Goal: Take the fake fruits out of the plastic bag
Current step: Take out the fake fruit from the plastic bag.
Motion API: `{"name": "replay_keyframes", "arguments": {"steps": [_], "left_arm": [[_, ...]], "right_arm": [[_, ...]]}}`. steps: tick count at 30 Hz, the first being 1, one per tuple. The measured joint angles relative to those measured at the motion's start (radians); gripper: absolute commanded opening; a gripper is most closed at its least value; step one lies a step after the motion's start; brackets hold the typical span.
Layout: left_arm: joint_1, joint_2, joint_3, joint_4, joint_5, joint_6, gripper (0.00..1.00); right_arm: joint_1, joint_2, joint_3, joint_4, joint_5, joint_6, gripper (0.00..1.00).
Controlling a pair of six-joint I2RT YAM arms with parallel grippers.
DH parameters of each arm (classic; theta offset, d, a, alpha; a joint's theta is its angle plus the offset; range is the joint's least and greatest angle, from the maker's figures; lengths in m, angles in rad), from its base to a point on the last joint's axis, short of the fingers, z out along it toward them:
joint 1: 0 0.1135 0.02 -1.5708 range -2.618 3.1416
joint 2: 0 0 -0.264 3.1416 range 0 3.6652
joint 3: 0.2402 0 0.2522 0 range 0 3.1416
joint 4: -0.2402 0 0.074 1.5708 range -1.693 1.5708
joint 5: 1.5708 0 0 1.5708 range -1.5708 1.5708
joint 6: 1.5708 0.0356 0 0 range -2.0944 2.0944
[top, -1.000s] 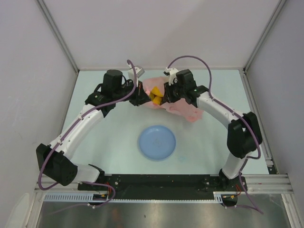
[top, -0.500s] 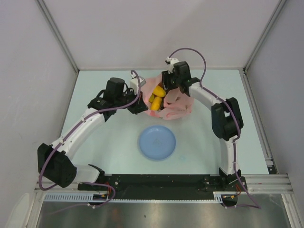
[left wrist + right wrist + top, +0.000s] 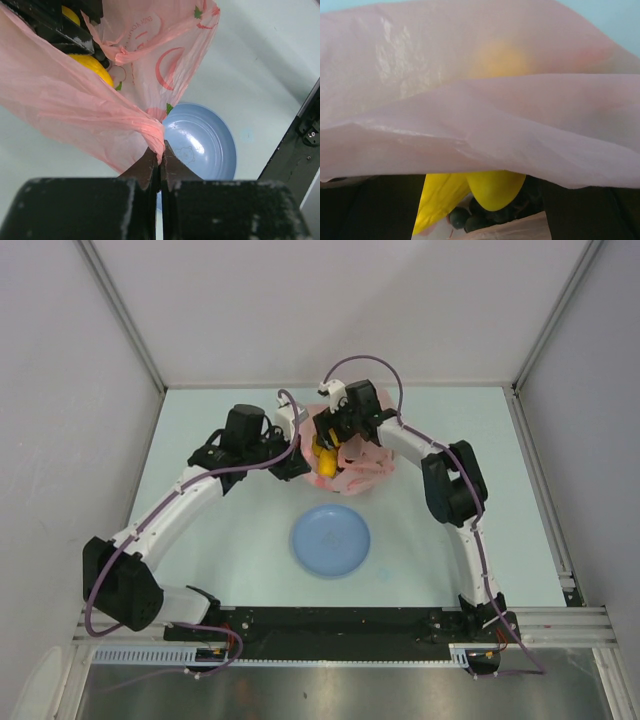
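Looking at the left gripper (image 3: 160, 159), you see its jaws clenched on a fold of the pink bag (image 3: 70, 105), which hangs from them over the table (image 3: 220, 530). The right gripper (image 3: 331, 437) is at the bag mouth, its fingers (image 3: 365, 210) spread wide, gripping nothing. Between them you see yellow fruits (image 3: 495, 192) and, lower, dark grapes (image 3: 462, 217), all inside the bag. The blue plate (image 3: 330, 540) lies near, on your side of the bag.
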Motion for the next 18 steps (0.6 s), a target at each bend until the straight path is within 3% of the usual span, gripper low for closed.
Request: {"name": "replay_keyframes", "arguments": {"steps": [3,7,9,13,18], "left_arm": [[0.004,0.005,0.002,0.001,-0.003,0.0,0.0],[0.008,0.006,0.002,0.006,-0.012,0.0,0.0],[0.009,0.006,0.002,0.008,-0.014,0.0,0.0],[0.013,0.009,0.002,0.021,-0.018,0.0,0.0],[0.017,0.026,0.002,0.034,-0.019,0.0,0.0]], "right_arm": [[0.007,0.023,0.01,-0.01,0.013,-0.043,0.81],[0.006,0.026,0.01,-0.011,0.052,-0.085,0.59],[0.005,0.023,0.0,0.003,0.061,-0.092,0.55],[0.0,-0.027,-0.073,0.008,0.061,-0.103,0.39],[0.0,-0.179,-0.21,-0.018,0.037,-0.109,0.32]]}}
